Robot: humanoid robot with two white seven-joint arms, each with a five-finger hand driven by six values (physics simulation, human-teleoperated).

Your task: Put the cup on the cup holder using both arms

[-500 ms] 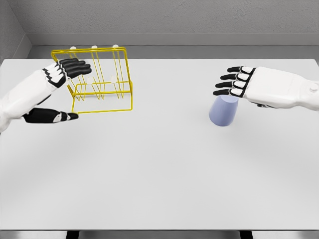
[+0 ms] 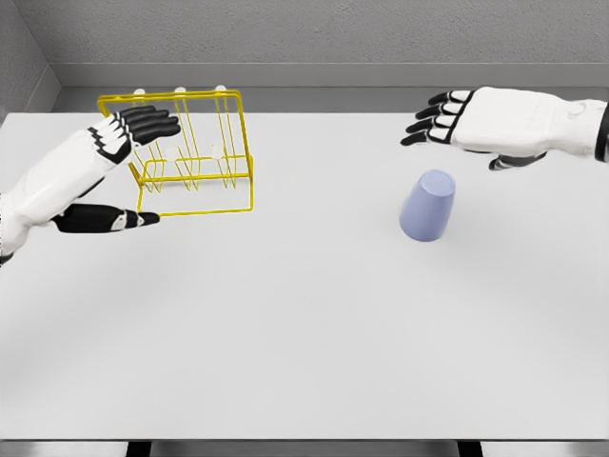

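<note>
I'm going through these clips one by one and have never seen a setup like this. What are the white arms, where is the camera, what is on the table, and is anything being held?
This is a simulator's render, not a real photo. The view comes from a camera on a humanoid robot's head, looking down at a white table. The two white arms are the robot's own, each ending in a five-finger hand with black fingers.

The left robot hand sits at the left side of a yellow wire cup holder at the far left of the table, fingers above and thumb below, spread, not visibly closed on the wire.

The right robot hand is open above the far right of the table, apart from the cup.

The pale blue cup stands on the table, tilted in this view, with nothing touching it. So nothing is clearly held at this moment.
</note>
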